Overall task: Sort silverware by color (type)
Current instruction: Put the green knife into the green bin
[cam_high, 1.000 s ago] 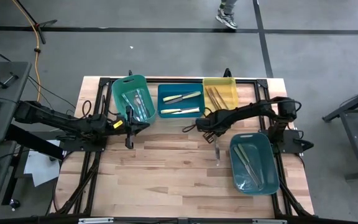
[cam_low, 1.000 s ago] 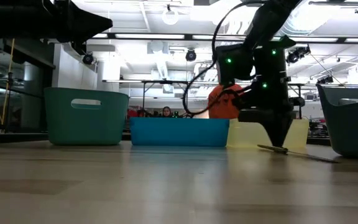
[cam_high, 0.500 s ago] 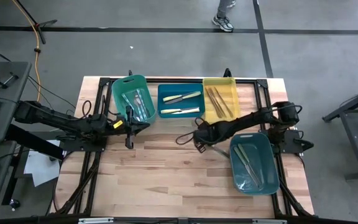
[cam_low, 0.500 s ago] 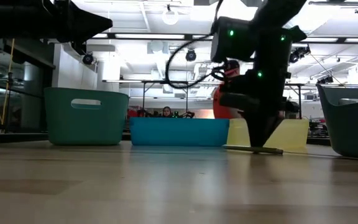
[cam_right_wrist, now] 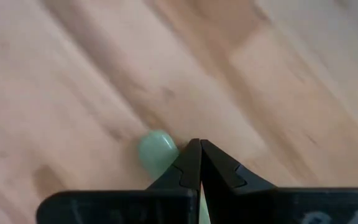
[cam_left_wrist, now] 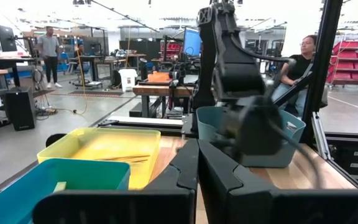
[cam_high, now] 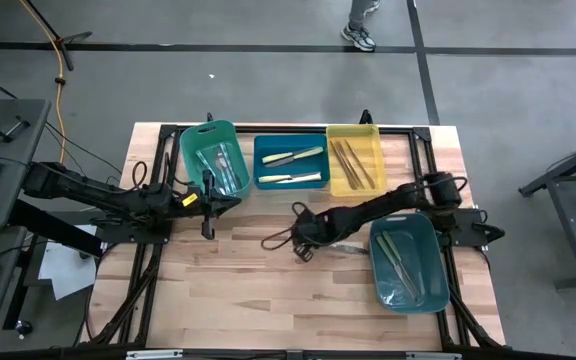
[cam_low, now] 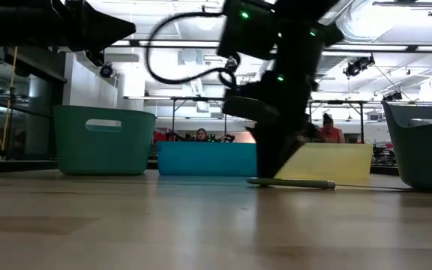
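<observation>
A wooden desk [cam_high: 268, 290] seen from above carries four bins along its far and right sides: a green bin [cam_high: 213, 155] with clear-handled utensils, a blue bin [cam_high: 290, 163] with four pale-handled knives, a yellow bin [cam_high: 354, 158] with brownish utensils, and a teal bin [cam_high: 409, 262] at the right holding green-handled ones. One utensil [cam_low: 295, 182] with a pale green handle lies flat on the bare desk, just left of the teal bin. The right gripper [cam_high: 304, 240] reaches low across the middle of the desk, its fingers closed together and pressed to the wood at the rounded green end of that utensil; it holds the handle between them and moves the utensil along. The left gripper [cam_high: 208, 205] waits closed, near the green bin's front. The risk from here seems to be that closed fingers merely slide the thin utensil along the wood, spinning it away or under the teal bin's edge. A flat handle is also hard to lift off the desk, so a pinch could slip, or the piece could drop into the wrong bin.
</observation>
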You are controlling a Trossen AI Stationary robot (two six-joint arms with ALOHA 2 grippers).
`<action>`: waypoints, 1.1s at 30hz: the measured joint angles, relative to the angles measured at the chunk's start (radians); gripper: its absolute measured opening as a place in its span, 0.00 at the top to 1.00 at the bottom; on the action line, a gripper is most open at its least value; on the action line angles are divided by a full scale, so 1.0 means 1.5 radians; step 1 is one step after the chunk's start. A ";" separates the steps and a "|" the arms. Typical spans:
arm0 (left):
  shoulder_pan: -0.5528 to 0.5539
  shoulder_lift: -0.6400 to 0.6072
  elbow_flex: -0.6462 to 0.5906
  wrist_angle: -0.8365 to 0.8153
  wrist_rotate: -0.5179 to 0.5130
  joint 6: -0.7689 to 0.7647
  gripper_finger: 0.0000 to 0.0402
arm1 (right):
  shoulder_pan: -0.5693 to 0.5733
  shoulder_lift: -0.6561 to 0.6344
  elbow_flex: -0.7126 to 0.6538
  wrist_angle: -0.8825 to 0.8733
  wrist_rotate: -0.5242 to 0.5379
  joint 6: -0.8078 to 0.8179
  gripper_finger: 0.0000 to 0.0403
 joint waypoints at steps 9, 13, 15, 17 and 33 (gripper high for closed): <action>0.000 0.000 0.000 0.000 0.000 0.001 1.00 | 0.036 -0.002 0.164 -0.329 -0.005 -0.120 1.00; 0.000 0.000 0.000 -0.002 0.000 0.001 1.00 | 0.061 -0.005 0.166 -0.415 -0.050 -0.144 1.00; 0.000 0.000 0.000 -0.003 0.000 0.001 1.00 | 0.067 -0.005 0.134 -0.432 -0.063 -0.148 1.00; 0.000 0.000 0.000 0.000 0.000 0.000 1.00 | 0.067 -0.005 0.098 -0.417 -0.069 -0.148 1.00; 0.000 0.000 0.000 -0.002 0.000 0.001 1.00 | 0.054 -0.011 0.001 -0.182 -0.066 -0.162 1.00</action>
